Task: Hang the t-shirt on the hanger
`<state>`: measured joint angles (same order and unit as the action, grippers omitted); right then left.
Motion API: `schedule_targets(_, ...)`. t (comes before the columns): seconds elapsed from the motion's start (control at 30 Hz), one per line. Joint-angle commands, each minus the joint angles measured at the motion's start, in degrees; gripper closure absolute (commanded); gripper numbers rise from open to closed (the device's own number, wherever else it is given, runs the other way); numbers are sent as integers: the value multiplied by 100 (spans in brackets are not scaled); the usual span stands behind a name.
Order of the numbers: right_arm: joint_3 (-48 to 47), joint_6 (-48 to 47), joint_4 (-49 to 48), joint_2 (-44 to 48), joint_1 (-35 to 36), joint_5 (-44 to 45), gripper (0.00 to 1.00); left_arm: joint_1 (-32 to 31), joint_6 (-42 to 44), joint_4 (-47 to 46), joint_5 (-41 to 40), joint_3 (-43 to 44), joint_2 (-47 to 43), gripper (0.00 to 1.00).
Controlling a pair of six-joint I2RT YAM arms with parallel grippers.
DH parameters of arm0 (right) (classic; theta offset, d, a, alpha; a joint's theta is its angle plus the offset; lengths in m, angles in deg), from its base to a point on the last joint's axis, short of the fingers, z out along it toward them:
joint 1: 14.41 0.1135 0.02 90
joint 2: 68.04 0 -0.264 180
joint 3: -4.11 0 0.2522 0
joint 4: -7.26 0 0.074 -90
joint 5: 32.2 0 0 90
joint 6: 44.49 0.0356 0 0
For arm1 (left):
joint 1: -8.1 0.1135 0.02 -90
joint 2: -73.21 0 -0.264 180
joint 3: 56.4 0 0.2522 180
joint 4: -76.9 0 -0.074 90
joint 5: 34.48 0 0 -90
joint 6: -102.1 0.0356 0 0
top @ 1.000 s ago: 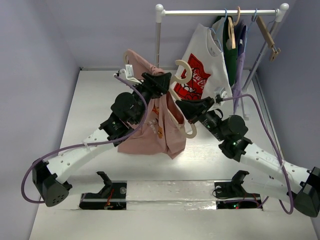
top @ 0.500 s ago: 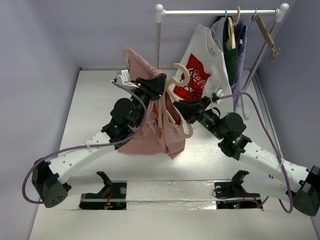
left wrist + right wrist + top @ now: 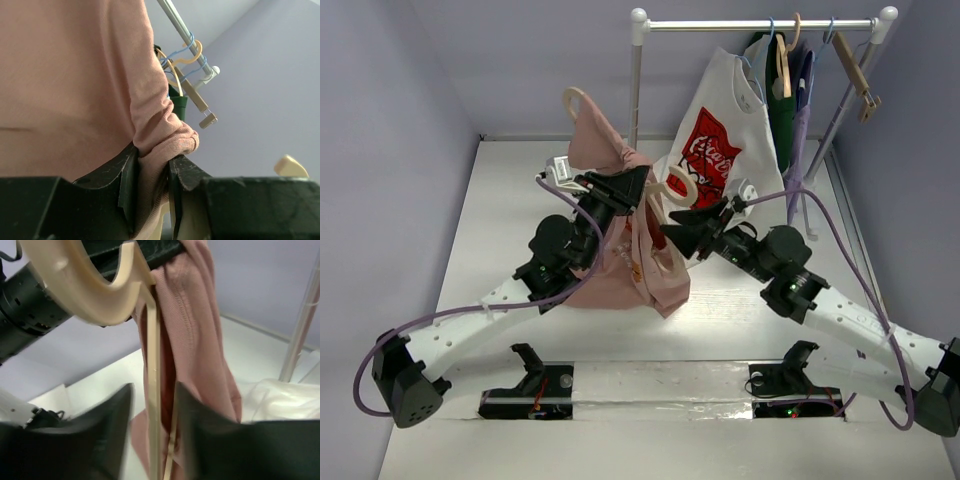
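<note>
The dusty-pink t-shirt (image 3: 620, 270) hangs in a bunch above the table's middle. My left gripper (image 3: 638, 186) is shut on a fold of its fabric (image 3: 150, 165) near the top. The cream hanger (image 3: 680, 182) is partly inside the shirt, its thick hook sticking out to the right and one arm tip poking up at the top. In the right wrist view the hook (image 3: 90, 295) curves overhead and the hanger's thin arm runs down between my right gripper's (image 3: 152, 395) jaws. Those jaws stand open, apart from the arm, with pink cloth (image 3: 200, 315) against the right one.
A clothes rack (image 3: 760, 24) stands at the back right with a white t-shirt with a red logo (image 3: 715, 150), a green garment (image 3: 782, 110), a brown wooden hanger (image 3: 855, 65) and thin blue hangers (image 3: 180, 50). Its left pole (image 3: 636, 80) rises just behind the pink shirt.
My left gripper has closed on the shirt fabric. Shirt and hanger sit at about the same height, the hook swung over. My right gripper's jaws have parted from the hanger arm.
</note>
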<state>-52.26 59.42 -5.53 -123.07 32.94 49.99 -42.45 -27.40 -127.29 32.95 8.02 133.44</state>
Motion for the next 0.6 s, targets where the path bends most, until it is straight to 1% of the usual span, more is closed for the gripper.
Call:
schedule_targets(0.0, -213, -160, 227, 369, 55, 7, 39, 27, 83, -599, 156, -90, -415, 100)
schedule_targets(0.03, -152, -187, 324, 535, 55, 156, 34, 27, 92, -590, 156, -99, -476, 100)
schedule_targets(0.1, -37, -284, 544, 720, 55, 280, 27, 27, 110, -599, 174, -100, -617, 100)
schedule_targets(0.23, 183, -477, 1097, 1204, 55, 508, 25, 27, 189, -450, 209, 41, -775, 100)
schedule_targets(0.27, 313, -477, 1142, 1353, 55, 579, 30, 27, 189, -441, 226, 67, -802, 100)
schedule_targets(0.3, 402, -477, 1178, 1406, 55, 623, 39, 27, 189, -441, 244, 85, -819, 100)
schedule_targets(0.33, 481, -468, 1221, 1442, 55, 745, 51, 27, 172, -441, 253, 102, -837, 100)
schedule_targets(0.37, 682, -390, 1309, 1512, 55, 746, 75, 27, 163, -432, 305, 111, -898, 100)
schedule_targets(0.4, 797, -346, 1318, 1538, 55, 920, 88, 27, 154, -432, 332, 120, -916, 100)
schedule_targets(0.43, 894, -310, 1327, 1556, 55, 905, 95, 27, 145, -406, 358, 129, -942, 100)
schedule_targets(0.47, 973, -249, 1345, 1574, 55, 835, 97, 27, 128, -397, 410, 129, -995, 100)
schedule_targets(0.5, 1087, -249, 1345, 1582, 55, 817, 90, 27, 119, -397, 428, 120, -1021, 100)
schedule_targets(0.53, 1123, -249, 1328, 1565, 55, 521, 83, 27, 101, -397, 437, 112, -1039, 100)
schedule_targets(0.57, 1123, -301, 1371, 1521, 55, 405, 63, 27, 84, -388, 455, 103, -1065, 100)
